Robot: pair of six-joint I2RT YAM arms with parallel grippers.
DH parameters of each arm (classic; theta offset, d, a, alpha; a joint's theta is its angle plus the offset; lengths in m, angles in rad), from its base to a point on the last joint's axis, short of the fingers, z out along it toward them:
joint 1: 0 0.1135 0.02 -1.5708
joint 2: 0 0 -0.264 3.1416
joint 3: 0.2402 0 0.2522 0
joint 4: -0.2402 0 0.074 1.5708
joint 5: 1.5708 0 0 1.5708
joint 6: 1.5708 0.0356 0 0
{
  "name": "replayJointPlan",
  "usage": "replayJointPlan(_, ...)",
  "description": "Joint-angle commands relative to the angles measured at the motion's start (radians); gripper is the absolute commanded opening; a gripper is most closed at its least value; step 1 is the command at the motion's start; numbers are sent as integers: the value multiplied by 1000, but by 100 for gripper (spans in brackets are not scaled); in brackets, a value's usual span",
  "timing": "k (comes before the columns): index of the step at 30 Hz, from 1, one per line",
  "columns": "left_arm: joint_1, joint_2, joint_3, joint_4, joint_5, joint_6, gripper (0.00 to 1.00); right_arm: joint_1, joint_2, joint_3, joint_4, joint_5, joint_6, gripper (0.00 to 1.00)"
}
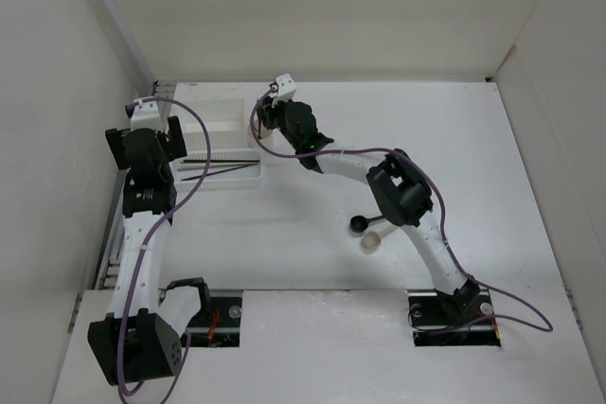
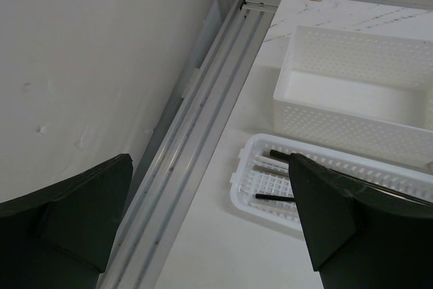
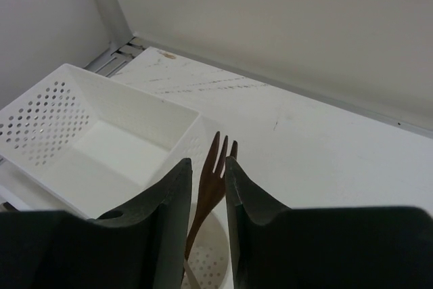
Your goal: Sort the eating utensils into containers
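Note:
My right gripper is opening around a brown fork, tines up, with its handle reaching down into the short round cup. In the top view this gripper hangs beside the rectangular perforated box. My left gripper is open and empty, above the table's left side, near the slotted tray. Dark chopsticks lie in that tray. A black spoon and a beige spoon lie on the table by the right arm.
The box stands just left of the cup and behind the tray. A metal rail runs along the left wall. White walls close the table on three sides.

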State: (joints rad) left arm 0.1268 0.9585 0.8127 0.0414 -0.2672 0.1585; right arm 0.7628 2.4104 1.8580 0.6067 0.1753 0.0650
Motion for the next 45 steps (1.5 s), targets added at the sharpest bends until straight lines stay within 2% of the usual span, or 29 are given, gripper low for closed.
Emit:
replayJointPlan(1,8,-14,-3,55,-17,7,100,9,-14,24,47,-16,-8,32)
replayJointPlan(6,8,-38,-3,46,38,25,100,18,-91,-41,74,-39,-85,37)
replayJointPlan(8,8,-50,-3,32,89,41,100,27,-181,-75,83,-48,-151,47)
replayJointPlan(10,8,-66,22,9,204,58,100,27,-262,-155,84,-17,-151,60)
replayJointPlan(13,8,-78,78,-34,403,69,100,-22,-472,-322,44,-17,-110,77)
replayJointPlan(14,8,-78,95,-44,448,69,100,-45,-578,-347,-14,-17,-38,88)
replayJointPlan(15,8,-69,115,-69,489,56,100,-72,-624,-358,-197,-45,-10,92)
replayJointPlan(17,8,-55,163,-78,569,9,100,-173,-694,-347,-403,-192,6,100)
replayJointPlan(20,8,-46,175,-87,628,-13,100,-252,-796,-385,-749,-387,-169,100)
replayJointPlan(21,8,-37,175,-87,628,-22,100,-252,-833,-399,-839,-387,-341,100)
replayJointPlan(22,8,-37,175,-78,641,-22,100,-252,-847,-414,-1015,-387,-435,100)
replayJointPlan(25,8,-18,175,-87,642,-22,100,-212,-901,-492,-1214,-320,-739,95)
replayJointPlan(26,8,-18,184,-87,642,-22,100,-223,-922,-525,-1258,-307,-793,95)
replayJointPlan(29,8,-23,184,-97,642,-22,100,-259,-997,-647,-1301,-307,-980,87)
replayJointPlan(32,-19,-53,175,-106,628,-2,100,-286,-998,-658,-1370,-283,-1012,62)
replayJointPlan(33,-19,-53,166,-106,606,7,100,-286,-988,-669,-1407,-255,-1012,58)
replayJointPlan(34,-35,-67,155,-106,606,18,100,-286,-988,-684,-1418,-255,-1012,58)
replayJointPlan(37,-35,-86,134,-106,606,18,100,-286,-988,-710,-1510,-350,-1138,68)
replayJointPlan(38,-35,-86,134,-95,606,6,100,-286,-988,-721,-1510,-359,-1152,68)
replayJointPlan(43,-35,-95,125,-86,597,-5,100,-270,-988,-821,-1376,-327,-1153,68)
replayJointPlan(45,-35,-95,125,-86,597,-5,100,-257,-964,-835,-1375,-353,-1163,69)
